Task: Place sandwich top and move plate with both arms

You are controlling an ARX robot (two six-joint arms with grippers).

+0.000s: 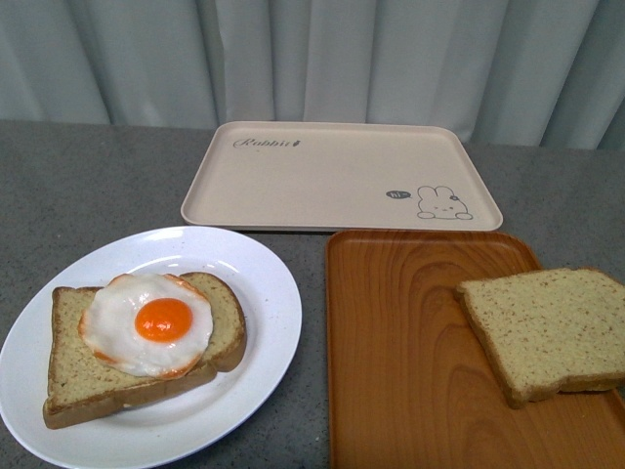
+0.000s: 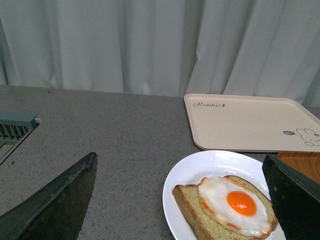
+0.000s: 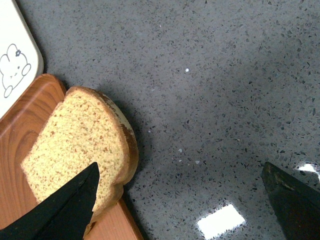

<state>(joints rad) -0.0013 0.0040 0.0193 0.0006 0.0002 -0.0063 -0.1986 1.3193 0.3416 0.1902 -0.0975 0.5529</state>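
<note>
sandwich top: tan, speckled, brown crust | flat on orange tray, long side left-right, hanging over right edge | left gripper fingers apart | right gripper fingers apart

Gleams glossy and smooth on the white plate. Shows wood grain on the orange tray. Looks matt on the beige rabbit-print tray, porous and rough on the sandwich top, speckled and polished on the countertop.
</note>
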